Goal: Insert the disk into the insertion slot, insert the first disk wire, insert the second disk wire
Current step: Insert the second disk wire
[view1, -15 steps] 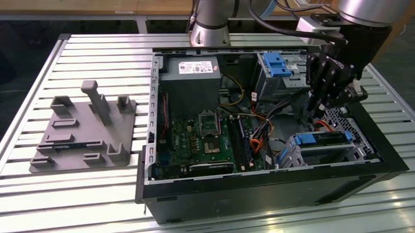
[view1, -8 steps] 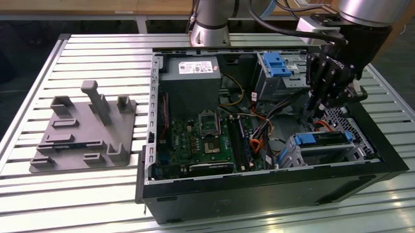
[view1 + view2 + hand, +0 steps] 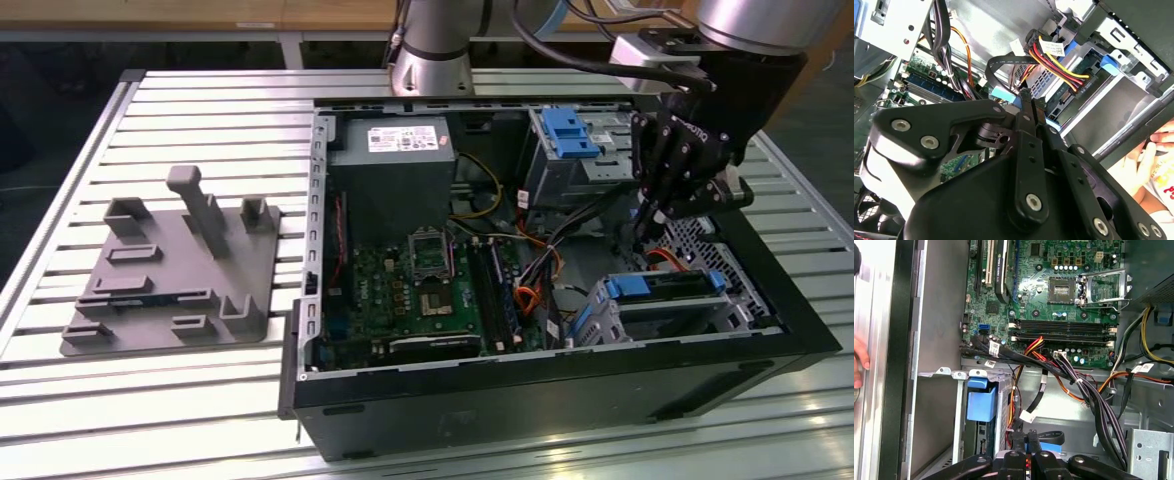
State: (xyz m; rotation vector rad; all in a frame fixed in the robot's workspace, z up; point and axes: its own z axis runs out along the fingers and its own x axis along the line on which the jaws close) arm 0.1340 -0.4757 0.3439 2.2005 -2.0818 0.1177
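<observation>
Step in hand: we judge this a wire insertion. The black multi-link gripper (image 3: pixel 1030 102) has its fingers drawn together on a black plastic cable connector (image 3: pixel 1002 94) at the end of a flat black cable (image 3: pixel 1004 61).
Disk location: the flat silver hard drive in its bright blue plastic caddy (image 3: pixel 671 288) lies inside the silver-grey perforated sheet-metal drive cage (image 3: pixel 627 322), at the exterior view's right of the open black computer case (image 3: pixel 534 400).
Recommended handling: hold the connector square to the drive's socket, press straight, and avoid the nearby red, yellow and black wire bundle (image 3: pixel 1059 65).
Disk appearance: blue caddy parts flank the silver body; we cannot make out the label.
</observation>
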